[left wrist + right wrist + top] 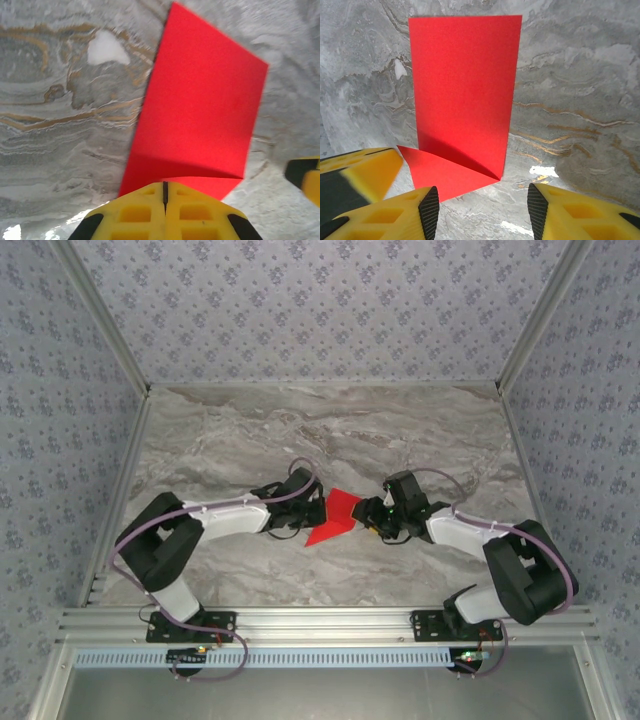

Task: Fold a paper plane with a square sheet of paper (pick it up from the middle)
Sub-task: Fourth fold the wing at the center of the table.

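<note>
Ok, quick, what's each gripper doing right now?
Left gripper: shut, pinching the edge of the red paper.
Right gripper: open, holding nothing.

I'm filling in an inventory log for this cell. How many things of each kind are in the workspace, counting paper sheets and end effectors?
red paper sheet: 1
end effectors: 2 (left end effector, right end effector)
Total: 3
</note>
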You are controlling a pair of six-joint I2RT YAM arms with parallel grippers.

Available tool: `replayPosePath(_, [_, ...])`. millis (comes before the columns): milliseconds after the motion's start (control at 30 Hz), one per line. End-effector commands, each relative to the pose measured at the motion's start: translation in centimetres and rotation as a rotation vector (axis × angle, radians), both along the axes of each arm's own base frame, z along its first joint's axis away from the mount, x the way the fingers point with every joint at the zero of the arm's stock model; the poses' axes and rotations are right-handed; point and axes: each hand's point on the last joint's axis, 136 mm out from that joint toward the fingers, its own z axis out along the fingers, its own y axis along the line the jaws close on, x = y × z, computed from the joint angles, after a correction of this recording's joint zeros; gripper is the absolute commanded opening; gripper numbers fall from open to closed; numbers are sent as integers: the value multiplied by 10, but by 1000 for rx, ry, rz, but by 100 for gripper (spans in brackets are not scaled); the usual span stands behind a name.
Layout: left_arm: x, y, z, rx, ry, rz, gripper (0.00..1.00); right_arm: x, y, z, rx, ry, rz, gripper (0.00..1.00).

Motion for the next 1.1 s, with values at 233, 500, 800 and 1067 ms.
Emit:
replayPosePath(233, [2,20,-31,97,79,117,0,-5,8,-6,43,54,-15,50])
replayPosePath(500, [-7,28,-45,105,132,161,0,-3,18,-10,70,84,-39,45])
replayPosePath(800, [-9,28,-44,102,133,157,0,3,29,-12,100,99,-51,42])
replayPosePath(1067, [-6,25,-32,87,109,141,0,9,42,-15,151,103,-57,35])
